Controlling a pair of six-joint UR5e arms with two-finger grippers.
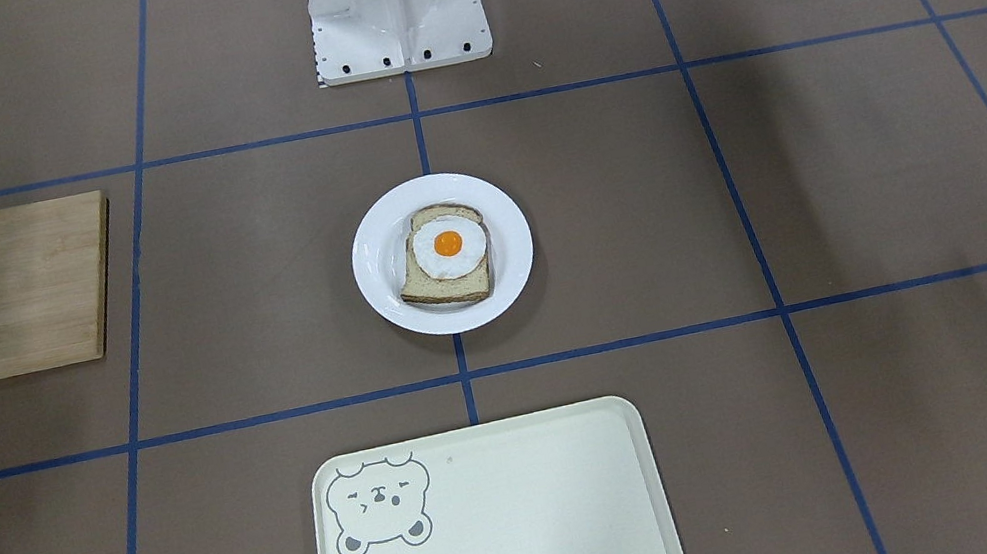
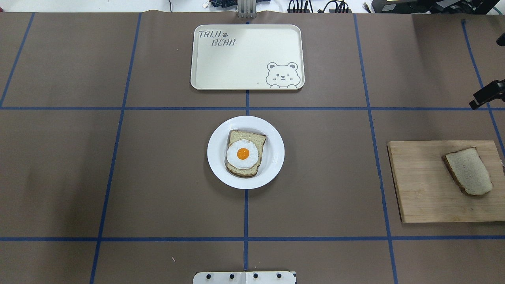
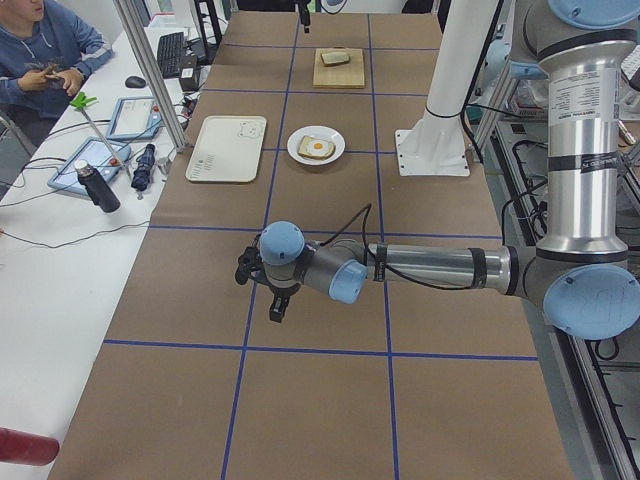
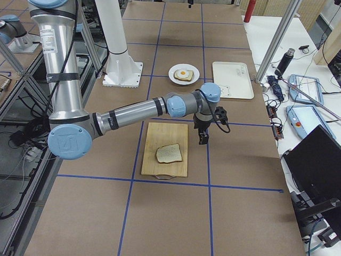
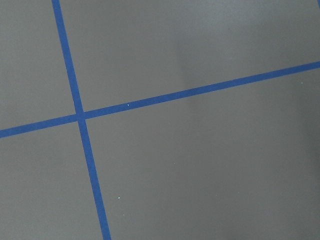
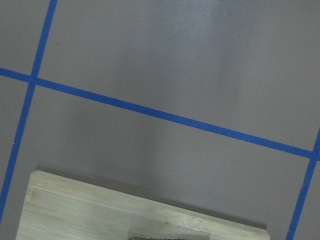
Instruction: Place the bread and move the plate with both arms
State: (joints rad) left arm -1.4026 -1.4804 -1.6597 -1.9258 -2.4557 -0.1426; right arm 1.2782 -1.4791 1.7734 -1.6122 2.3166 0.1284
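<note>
As both of my arms reach out low over the brown worktop [image 2: 315,197], the items stand as follows.

Item 1, the bread [image 2: 469,171]: one plain slice, lying flat on a wooden cutting board [image 2: 418,189] at my right end of the worktop. It sits toward the board's outer side, with its rounded top pointing toward me.

Item 2, the plate [image 2: 219,165]: round and white, at the centre of the worktop on a blue tape line [image 2: 245,213]. It carries a second slice topped with a fried egg [image 2: 242,154]. The plain slice and the plate are well apart.

Item 3, a cream tray [image 2: 244,59]: it has a bear drawing in one corner and lies beyond the plate on the side away from my base, near it but not touching.

Item 4, my right gripper [image 4: 203,137]: it hangs above the worktop just past the board's far edge, clear of the board and the bread. Its wrist camera sees only the board's edge, the tape and bare paper. This gripper is wide open.

Item 5, my left gripper [image 3: 279,308]: it hangs over the left end of the worktop near a tape crossing, well apart from the plate. Its wrist camera shows only paper and crossed tape. It is wide open too; nothing shows in it.

Item 6, my white base mount [image 1: 395,5]: it stands at the worktop's near edge, in line with the plate.
</note>
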